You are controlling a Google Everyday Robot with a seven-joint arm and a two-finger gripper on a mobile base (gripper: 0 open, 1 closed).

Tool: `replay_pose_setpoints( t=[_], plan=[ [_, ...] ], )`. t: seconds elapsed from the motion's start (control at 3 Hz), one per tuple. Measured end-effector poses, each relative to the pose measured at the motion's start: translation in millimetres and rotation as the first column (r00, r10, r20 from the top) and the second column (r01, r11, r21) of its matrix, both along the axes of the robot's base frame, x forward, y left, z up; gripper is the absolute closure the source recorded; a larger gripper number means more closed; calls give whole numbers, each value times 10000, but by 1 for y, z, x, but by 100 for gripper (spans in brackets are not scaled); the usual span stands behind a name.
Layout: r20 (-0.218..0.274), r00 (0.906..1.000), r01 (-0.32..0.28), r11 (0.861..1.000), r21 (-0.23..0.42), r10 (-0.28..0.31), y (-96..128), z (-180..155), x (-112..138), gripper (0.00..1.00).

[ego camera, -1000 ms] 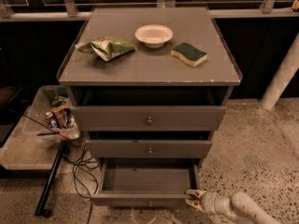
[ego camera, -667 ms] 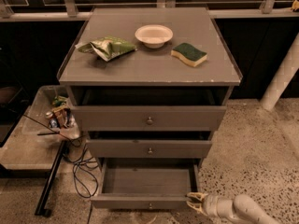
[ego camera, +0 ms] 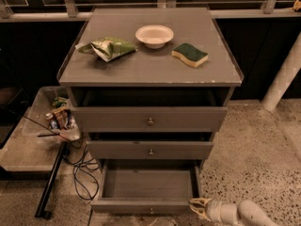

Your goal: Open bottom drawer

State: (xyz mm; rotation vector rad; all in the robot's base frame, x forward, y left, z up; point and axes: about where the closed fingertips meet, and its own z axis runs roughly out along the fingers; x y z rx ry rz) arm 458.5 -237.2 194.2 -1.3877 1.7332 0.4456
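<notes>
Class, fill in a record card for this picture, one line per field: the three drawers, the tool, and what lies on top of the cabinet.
bottom drawer: pulled well out, inside visible
middle drawer: front set further back than the bottom one
top drawer: dark gap above its front
tool: low, at the right end of the bottom drawer's front
cabinet top: white bowl, green sponge, green packet

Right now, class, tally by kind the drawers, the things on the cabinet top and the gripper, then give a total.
drawers: 3 (top drawer, middle drawer, bottom drawer, pulled out)
bowl: 1
sponge: 1
bag: 1
gripper: 1, low by the bottom drawer's right front corner
Total: 7
</notes>
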Motion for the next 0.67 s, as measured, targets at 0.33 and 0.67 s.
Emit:
replay_pose_setpoints(
  t=[0.33, 0.67],
  plan=[
    [455, 9987, -232, 9997, -88, 236, -2, 9, -48, 100],
    [273, 9996, 34, 9997, 254, -41, 0, 7, -90, 82]
  ],
)
